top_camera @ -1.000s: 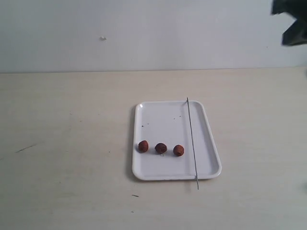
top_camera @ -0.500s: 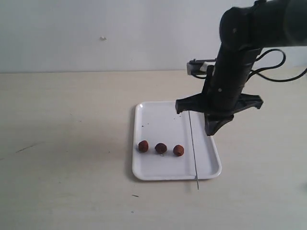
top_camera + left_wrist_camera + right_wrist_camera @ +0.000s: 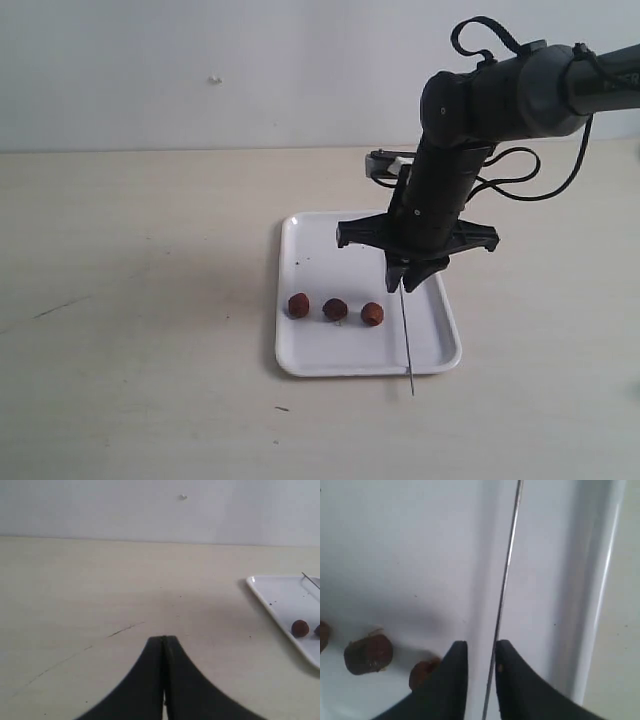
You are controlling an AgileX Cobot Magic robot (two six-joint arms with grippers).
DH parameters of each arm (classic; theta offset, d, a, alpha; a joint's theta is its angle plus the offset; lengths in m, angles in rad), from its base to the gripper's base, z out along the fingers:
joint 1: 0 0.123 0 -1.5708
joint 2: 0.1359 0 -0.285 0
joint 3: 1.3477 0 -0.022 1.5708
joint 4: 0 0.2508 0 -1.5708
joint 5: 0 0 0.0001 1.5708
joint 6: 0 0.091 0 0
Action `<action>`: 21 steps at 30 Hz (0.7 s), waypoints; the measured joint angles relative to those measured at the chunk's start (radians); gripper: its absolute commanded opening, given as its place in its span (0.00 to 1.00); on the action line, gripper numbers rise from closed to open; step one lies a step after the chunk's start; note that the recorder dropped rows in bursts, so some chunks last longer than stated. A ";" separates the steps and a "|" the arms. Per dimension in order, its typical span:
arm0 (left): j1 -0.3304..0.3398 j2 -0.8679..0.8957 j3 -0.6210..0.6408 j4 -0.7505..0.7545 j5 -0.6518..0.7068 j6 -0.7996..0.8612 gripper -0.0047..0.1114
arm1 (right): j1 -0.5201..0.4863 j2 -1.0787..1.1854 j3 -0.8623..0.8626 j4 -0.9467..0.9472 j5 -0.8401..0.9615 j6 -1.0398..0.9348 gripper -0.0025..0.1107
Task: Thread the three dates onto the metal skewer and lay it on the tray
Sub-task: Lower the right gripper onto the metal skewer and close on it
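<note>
The white tray [image 3: 287, 243] holds three reddish-brown dates in a row: left [image 3: 299, 305], middle [image 3: 335, 309] and right [image 3: 372, 314]. The thin metal skewer [image 3: 406, 345] lies along the tray's right side, its near tip past the front rim. My right gripper [image 3: 408, 283] points down over it. In the right wrist view that gripper [image 3: 481, 647] is open, with the skewer [image 3: 507, 565] running between its fingers and a date [image 3: 368, 653] beside them. My left gripper [image 3: 163, 639] is shut on nothing above bare table, left of the tray [image 3: 280, 595].
The tray sits on a pale wooden table [image 3: 150, 300] in front of a white wall. A dark scratch [image 3: 52, 310] marks the table at far left. The right arm's cables [image 3: 520, 185] loop behind the tray.
The right arm has swung in from the upper right and come down over the tray. Its jaws have opened astride the skewer. Dates, skewer and tray have not moved.
</note>
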 measured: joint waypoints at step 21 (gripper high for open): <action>0.000 0.000 0.000 0.000 0.000 0.000 0.04 | 0.002 0.064 -0.005 -0.055 -0.066 0.103 0.29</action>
